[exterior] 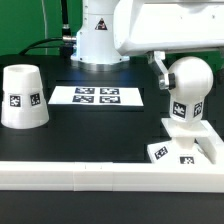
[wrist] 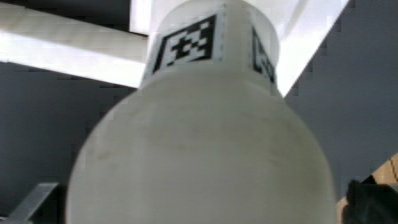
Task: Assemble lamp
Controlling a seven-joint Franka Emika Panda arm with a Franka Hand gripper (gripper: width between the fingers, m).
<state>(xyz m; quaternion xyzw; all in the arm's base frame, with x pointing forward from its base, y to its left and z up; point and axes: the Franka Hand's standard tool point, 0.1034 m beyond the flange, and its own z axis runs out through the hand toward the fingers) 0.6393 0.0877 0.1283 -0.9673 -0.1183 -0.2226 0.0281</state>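
The white bulb (exterior: 188,85) stands upright with its neck on the flat square base (exterior: 205,150) at the exterior view's right. My gripper (exterior: 184,76) reaches down from above and is shut on the bulb's round head; one dark finger (exterior: 160,68) shows on the head's left side. In the wrist view the bulb (wrist: 205,130) fills the frame, its tagged neck pointing away, between the gripper (wrist: 205,205) fingers at the picture's edges. The tapered shade (exterior: 22,97) stands rim down, apart, at the exterior view's left.
The marker board (exterior: 97,96) lies flat in the middle of the black table. The arm's white pedestal (exterior: 97,40) stands behind it. A white rail (exterior: 90,178) runs along the table's front edge.
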